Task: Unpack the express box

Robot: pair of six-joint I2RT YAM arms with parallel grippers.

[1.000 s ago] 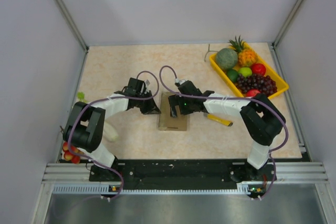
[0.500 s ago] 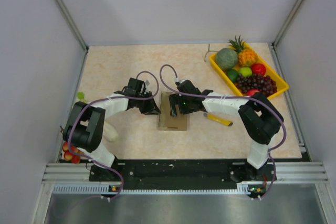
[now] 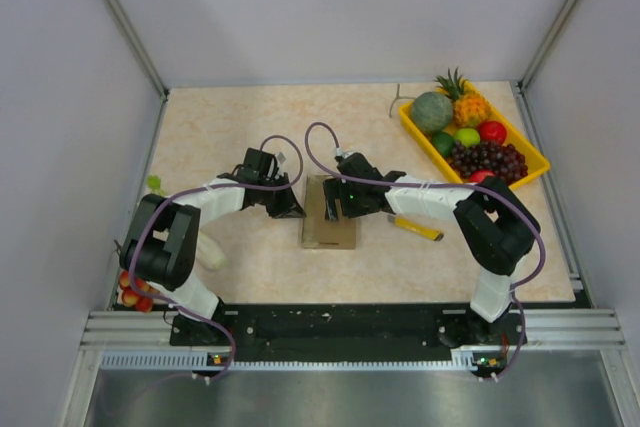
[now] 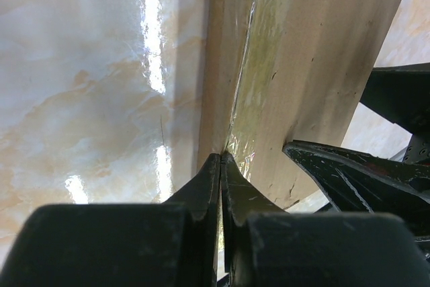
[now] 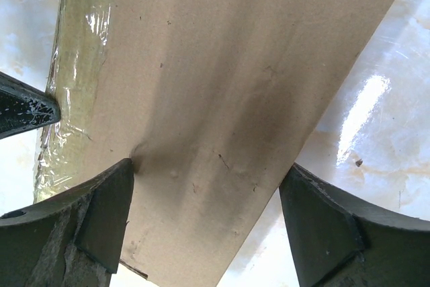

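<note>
The express box (image 3: 330,217) lies flat on the marbled table (image 3: 230,127), close to the middle and a little toward the near edge, its lid down. A strip of clear tape (image 4: 263,52) runs along its 9 o'clock side. The left gripper (image 3: 296,209) comes in from 9 o'clock of the box. In its wrist view the two fingers (image 4: 209,183) are pressed together to a single point that touches the box's edge right where the tape wrinkles; whether they pinch any tape, I cannot tell. The right gripper (image 3: 334,209) reaches in from 3 o'clock and sits over the far half of the box. From its own camera the jaws stand wide apart: one finger (image 5: 111,210) rests on the cardboard near the taped side, and the other is out past the opposite edge, over bare table. The tip of the left gripper shows at 9 o'clock in that view. A yellow-handled knife (image 3: 418,228) lies on the table just at 3 o'clock of the box, under the right forearm. A yellow tray (image 3: 418,139) of fruit sits well apart at 2 o'clock, by the far right corner.
</note>
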